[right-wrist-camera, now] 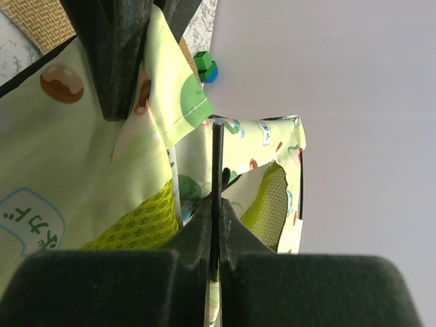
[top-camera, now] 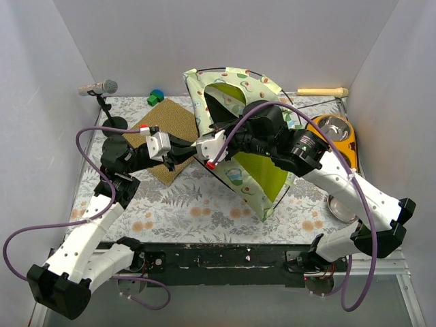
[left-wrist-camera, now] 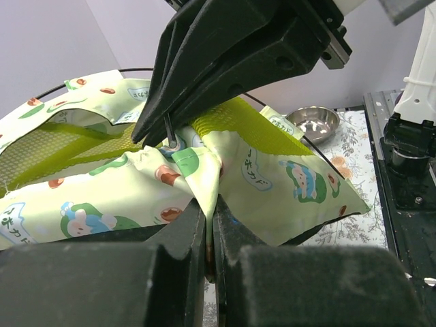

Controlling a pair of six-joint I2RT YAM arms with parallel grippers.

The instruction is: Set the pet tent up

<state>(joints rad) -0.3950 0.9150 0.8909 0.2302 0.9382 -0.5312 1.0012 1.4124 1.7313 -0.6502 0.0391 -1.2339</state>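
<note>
The tent (top-camera: pixel 235 85) stands half raised at the back middle of the worktop (top-camera: pixel 184 211). It is just right of a brown mat (top-camera: pixel 165 121), and a steel bowl (top-camera: pixel 332 127) sits further right. Both hands meet at the tent's left side. The left hand (left-wrist-camera: pixel 208 208) is pinched tight on a fold of the printed fabric. The right hand (right-wrist-camera: pixel 216 208), close above it, is clamped on a thin black pole (right-wrist-camera: pixel 217 160). The pole's end sits at a small metal ring (left-wrist-camera: pixel 172 144) in the hem.
</note>
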